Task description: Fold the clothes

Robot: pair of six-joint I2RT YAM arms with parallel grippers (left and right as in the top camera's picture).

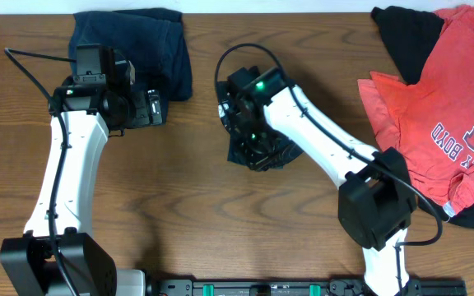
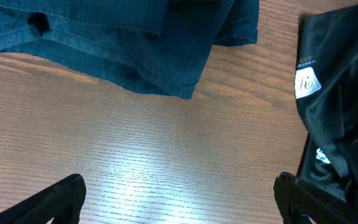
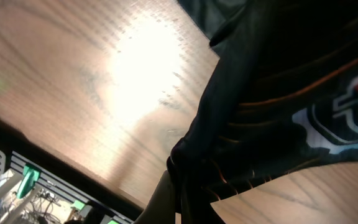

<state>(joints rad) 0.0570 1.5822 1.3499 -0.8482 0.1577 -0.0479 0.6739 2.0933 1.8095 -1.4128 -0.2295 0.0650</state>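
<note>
We see the black shirt (image 1: 262, 156) bunched at the tabletop (image 1: 179, 197) centre, right fingers (image 3: 178, 190) clenched on a fold. Our left fingers (image 2: 180, 202) are spread, empty; shirt lies just off their right side. We judge left must reach rightward for a free edge.

Both arms (image 1: 62, 173) show white links, black joints (image 1: 373, 205) and, seemingly, small green lights (image 1: 259, 85).

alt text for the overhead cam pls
Right gripper grips a bunched black sports shirt at the centre of the wooden table. Left gripper hangs open beside a folded dark blue garment; a red T-shirt lies far right.
</note>
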